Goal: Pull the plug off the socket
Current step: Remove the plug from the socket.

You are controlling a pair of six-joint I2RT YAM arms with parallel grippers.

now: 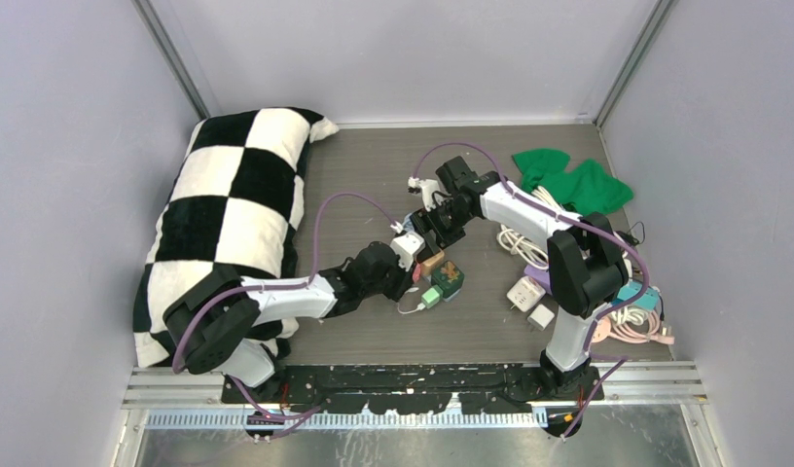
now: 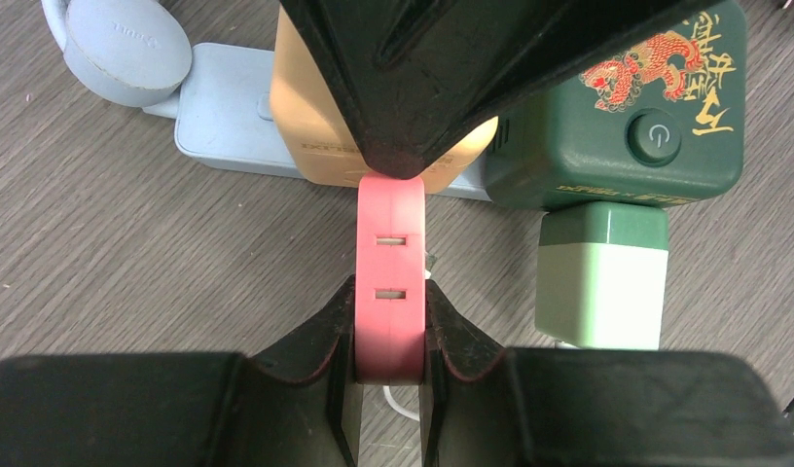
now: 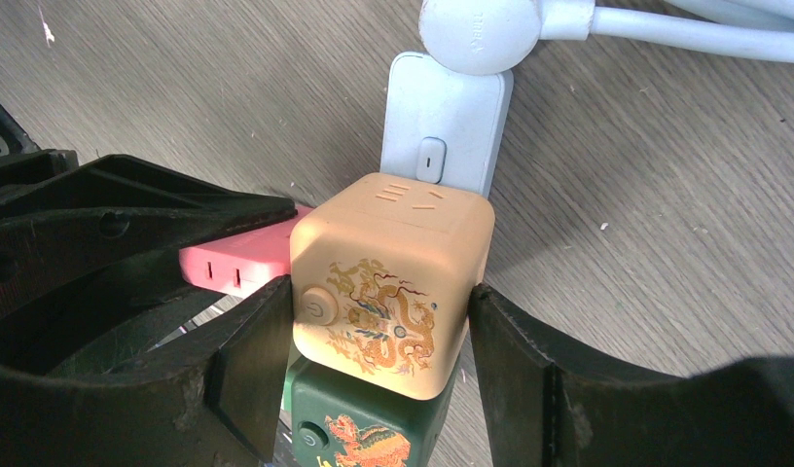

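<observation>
A pink plug sticks out of the side of an orange cube socket printed with a dragon. My left gripper is shut on the plug's near end, a finger pressed on each flat side. My right gripper is shut on the orange socket, its fingers against two opposite faces. In the left wrist view a right finger hides where the plug meets the socket. In the top view both grippers meet mid-table, left and right.
A dark green cube socket with a light green plug sits against the orange one. A pale blue power strip lies behind. A checkered pillow fills the left, green cloth the back right, white adapters and cables the right.
</observation>
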